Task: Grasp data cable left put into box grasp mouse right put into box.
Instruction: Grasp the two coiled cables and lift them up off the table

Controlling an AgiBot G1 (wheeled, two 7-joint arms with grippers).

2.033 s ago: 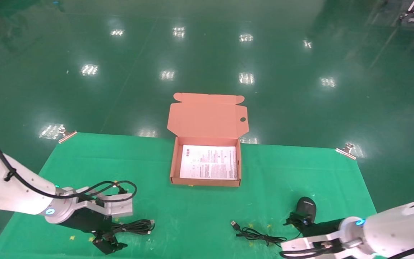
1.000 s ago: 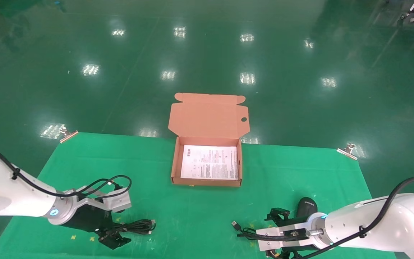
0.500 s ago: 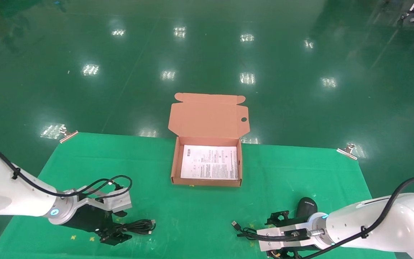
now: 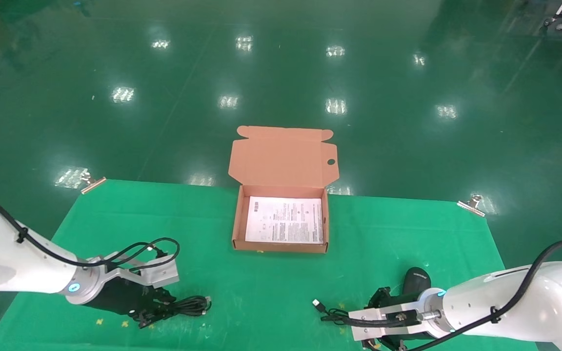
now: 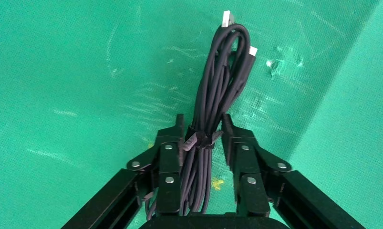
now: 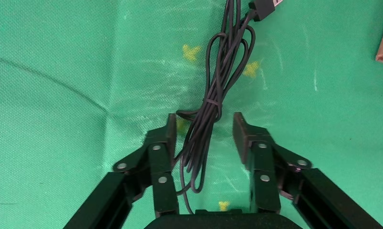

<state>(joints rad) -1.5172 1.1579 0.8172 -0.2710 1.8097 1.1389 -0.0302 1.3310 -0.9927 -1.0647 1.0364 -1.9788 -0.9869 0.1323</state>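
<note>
Jaws were closing on the data cable; the right gripper stood open.
Astride the mouse cord, it risked grabbing cord, not mouse.

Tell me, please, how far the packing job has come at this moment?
Nothing is packed yet: the box holds only a printed sheet. In hand: the left gripper is closing on the data cable, which lies on the green mat. The right gripper is open astride the mouse's cord; the mouse lies ungrasped. Left: lift both and place them in the box.
</note>
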